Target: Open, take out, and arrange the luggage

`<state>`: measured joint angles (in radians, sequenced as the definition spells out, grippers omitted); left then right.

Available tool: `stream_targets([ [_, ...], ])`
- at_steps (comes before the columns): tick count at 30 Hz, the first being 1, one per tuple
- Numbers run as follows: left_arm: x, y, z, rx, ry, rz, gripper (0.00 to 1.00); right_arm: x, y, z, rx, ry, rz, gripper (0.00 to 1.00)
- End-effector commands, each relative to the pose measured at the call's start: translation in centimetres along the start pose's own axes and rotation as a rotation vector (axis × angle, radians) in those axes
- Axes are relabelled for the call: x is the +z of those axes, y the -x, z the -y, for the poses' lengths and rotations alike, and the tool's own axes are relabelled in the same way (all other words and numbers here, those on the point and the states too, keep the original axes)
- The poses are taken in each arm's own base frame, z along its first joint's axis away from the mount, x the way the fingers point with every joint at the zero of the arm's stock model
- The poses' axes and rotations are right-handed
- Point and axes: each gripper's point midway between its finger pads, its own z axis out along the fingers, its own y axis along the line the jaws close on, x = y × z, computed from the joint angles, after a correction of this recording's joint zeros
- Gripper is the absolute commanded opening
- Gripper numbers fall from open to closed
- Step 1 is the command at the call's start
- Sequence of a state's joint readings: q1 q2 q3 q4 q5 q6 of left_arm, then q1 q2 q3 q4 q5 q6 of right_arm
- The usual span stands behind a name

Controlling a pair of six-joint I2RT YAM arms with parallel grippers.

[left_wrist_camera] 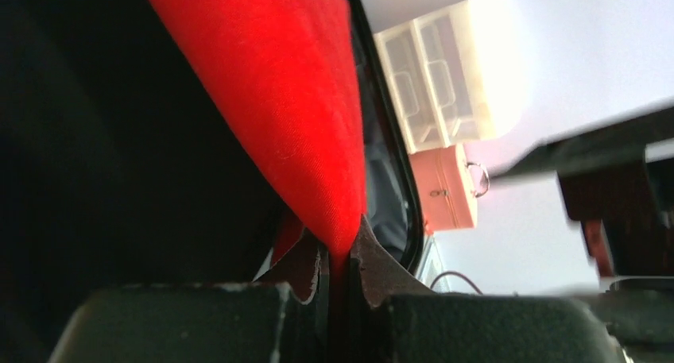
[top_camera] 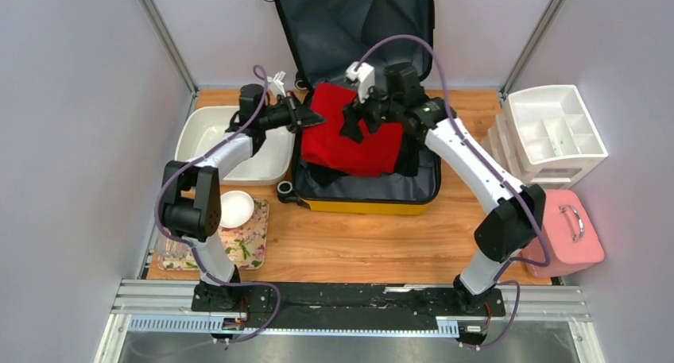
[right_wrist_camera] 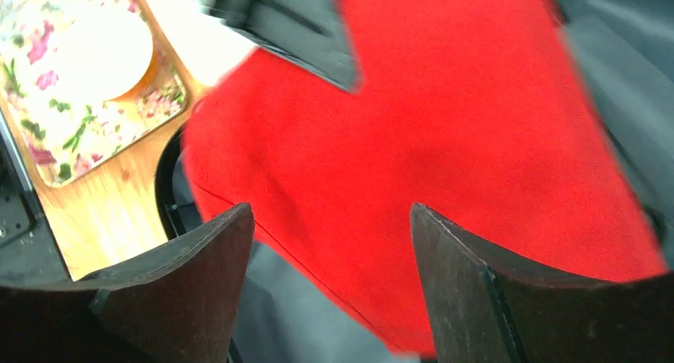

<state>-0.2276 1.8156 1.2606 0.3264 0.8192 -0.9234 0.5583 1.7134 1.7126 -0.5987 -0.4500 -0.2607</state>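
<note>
Wooden table (top_camera: 358,244): left gripper (left_wrist_camera: 340,258) pinches red cloth (top_camera: 350,144), open luggage (top_camera: 373,202) beneath; right gripper (right_wrist_camera: 330,214) spread wide just above cloth.

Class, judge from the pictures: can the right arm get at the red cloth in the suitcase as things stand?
Probably yes. The right gripper is open just over the red cloth with nothing between; the left gripper pinches its edge.

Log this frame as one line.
luggage: open | left gripper: shut on red cloth edge | right gripper: open, over red cloth
</note>
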Motion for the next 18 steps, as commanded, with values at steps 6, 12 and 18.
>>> stream_targets([
  [6,-9.8,0.2,-3.3,0.131,0.174,-0.092,0.0,-5.0,-4.1,8.3,0.28,-0.202,-0.036,0.76],
  [12,-13.9,3.7,-6.1,0.21,0.314,-0.07,0.0,-3.4,-9.4,12.0,0.387,-0.257,-0.154,0.74],
  [18,-17.0,8.6,-8.1,0.312,0.422,0.026,0.0,-1.7,-12.2,12.9,0.415,-0.249,-0.224,0.73],
])
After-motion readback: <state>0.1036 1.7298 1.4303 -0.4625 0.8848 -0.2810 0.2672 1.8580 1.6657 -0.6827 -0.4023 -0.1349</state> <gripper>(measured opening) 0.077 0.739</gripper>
